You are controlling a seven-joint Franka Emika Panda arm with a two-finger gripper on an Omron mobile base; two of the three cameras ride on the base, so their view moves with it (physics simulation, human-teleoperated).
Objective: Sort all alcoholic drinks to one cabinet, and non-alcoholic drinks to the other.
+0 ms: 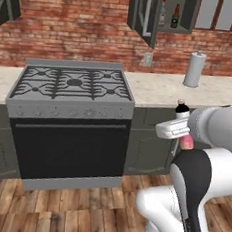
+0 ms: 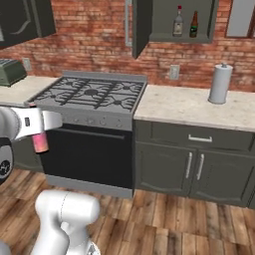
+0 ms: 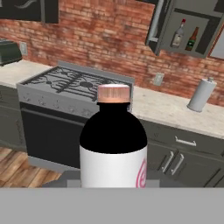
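A small pink bottle (image 3: 113, 144) with a dark upper part and a white label stands upright close in front of the hand camera. My gripper (image 1: 179, 128) is shut on its middle, so its black upper part (image 1: 182, 109) shows above the hand and its pink base (image 2: 40, 142) below it. I hold it in the air in front of the stove (image 1: 71, 83). An open wall cabinet (image 1: 186, 28) at the upper right holds a grey red-capped bottle (image 1: 162, 12) and a brown beer bottle (image 1: 175, 16) on its shelf. A second dark cabinet (image 2: 25, 20) hangs at the upper left.
The open cabinet's door (image 1: 145, 15) with its pale bar handle swings out over the counter. A paper towel roll (image 1: 194, 69) stands on the pale counter (image 2: 184, 104) right of the stove. A toaster (image 2: 10, 71) sits on the left counter. Base cabinets line the wood floor.
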